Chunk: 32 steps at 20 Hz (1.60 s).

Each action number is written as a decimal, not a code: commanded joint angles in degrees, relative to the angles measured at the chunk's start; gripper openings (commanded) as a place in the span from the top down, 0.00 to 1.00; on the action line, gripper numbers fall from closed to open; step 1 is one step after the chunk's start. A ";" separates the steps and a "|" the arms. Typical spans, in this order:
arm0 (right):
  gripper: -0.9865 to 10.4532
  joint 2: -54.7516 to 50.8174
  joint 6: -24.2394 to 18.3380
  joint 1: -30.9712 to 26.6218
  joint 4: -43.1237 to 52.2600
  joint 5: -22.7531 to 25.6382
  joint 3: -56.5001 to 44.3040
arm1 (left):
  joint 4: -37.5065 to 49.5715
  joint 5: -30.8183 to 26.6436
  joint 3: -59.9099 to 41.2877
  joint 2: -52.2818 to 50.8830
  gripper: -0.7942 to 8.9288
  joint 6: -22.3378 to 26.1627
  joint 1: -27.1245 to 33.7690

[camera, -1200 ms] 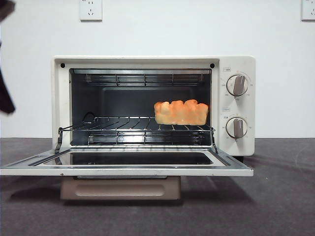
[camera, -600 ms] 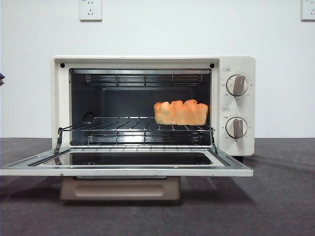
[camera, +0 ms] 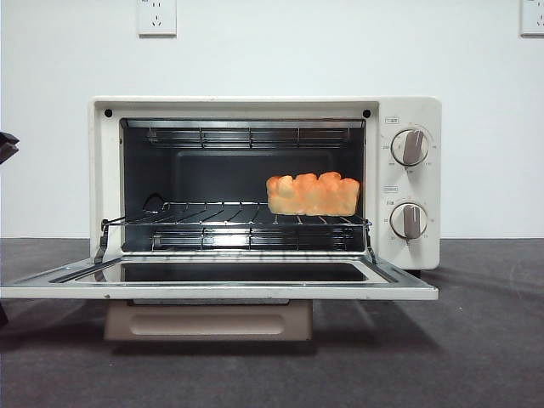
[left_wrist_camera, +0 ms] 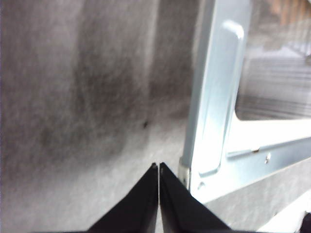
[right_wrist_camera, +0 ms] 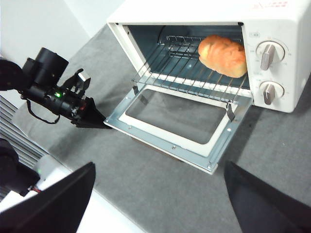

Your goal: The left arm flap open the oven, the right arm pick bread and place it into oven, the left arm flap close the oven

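Bread [camera: 313,195] sits inside the oven [camera: 263,183], on the wire rack [camera: 238,219] toward the side with the knobs, its long side facing the opening. Nearest the front camera lies the dark grey felt-like table surface [camera: 442,357], matte and slightly mottled. The oven door [camera: 219,282] is folded fully down and level above that surface, glass panel facing up, with the beige bar handle [camera: 208,323] hanging beneath its front edge. The left gripper [left_wrist_camera: 159,167] has its jaws pressed together, tips low over the grey surface just beside the door's outer corner; the right wrist view shows it [right_wrist_camera: 92,119] at that same corner, a green light on the arm behind it. The right gripper [right_wrist_camera: 158,187] is held well back from the oven, jaws spread wide and holding nothing. Two beige knobs [camera: 410,147] stand one above the other on the cream control panel. Behind the oven rises a plain white wall [camera: 340,51] carrying two white power sockets [camera: 156,17].
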 commanded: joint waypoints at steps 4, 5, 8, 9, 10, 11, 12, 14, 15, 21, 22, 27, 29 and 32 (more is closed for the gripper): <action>0.55 0.07 0.20 0.33 1.49 -0.13 0.90 | 4.17 8.94 0.28 0.66 0.91 -3.34 -0.24; 0.55 0.07 0.33 0.33 1.49 -0.13 0.90 | 4.83 10.45 0.28 0.66 0.91 -4.09 -0.24; 0.55 0.07 1.18 0.33 1.49 -0.11 0.90 | 9.49 15.63 0.44 -0.15 0.91 -7.89 -0.24; 0.55 0.07 1.27 0.33 1.49 -0.13 0.90 | 11.39 16.04 0.63 -0.76 0.91 -9.88 -0.24; 0.55 0.07 1.53 0.33 1.49 -0.11 0.90 | 13.31 16.04 1.14 -1.55 0.91 -11.65 -0.24; 0.55 0.07 1.75 0.33 1.49 -0.13 0.90 | 14.99 16.02 1.77 -2.12 0.91 -13.07 -0.17; 0.55 0.07 2.14 0.33 1.49 -0.13 0.90 | 17.40 16.00 2.80 -2.51 0.91 -14.86 0.04; 0.55 0.07 2.58 0.33 1.53 -0.11 0.90 | 22.67 15.87 4.85 -2.73 0.91 -18.62 0.63; 0.55 0.07 2.62 0.33 1.53 -0.13 0.90 | 25.33 15.69 5.60 -2.73 0.91 -19.93 0.87; 0.55 0.07 2.71 0.33 1.60 -0.11 0.90 | 38.16 7.74 7.89 -2.71 0.91 -24.30 2.58; 0.55 0.07 2.69 0.33 1.60 -0.09 0.90 | 38.75 7.74 7.89 -2.71 0.91 -25.09 2.82; 0.55 0.07 2.67 0.31 1.60 0.26 0.90 | 40.98 12.96 7.89 -2.82 0.91 -29.11 3.13; 0.55 0.07 2.64 0.33 1.60 0.28 0.90 | 41.51 16.22 7.91 -3.39 0.91 -28.85 3.10; 0.55 0.07 2.47 0.33 1.60 0.31 0.90 | 41.51 19.39 7.91 -5.40 0.91 -28.76 2.95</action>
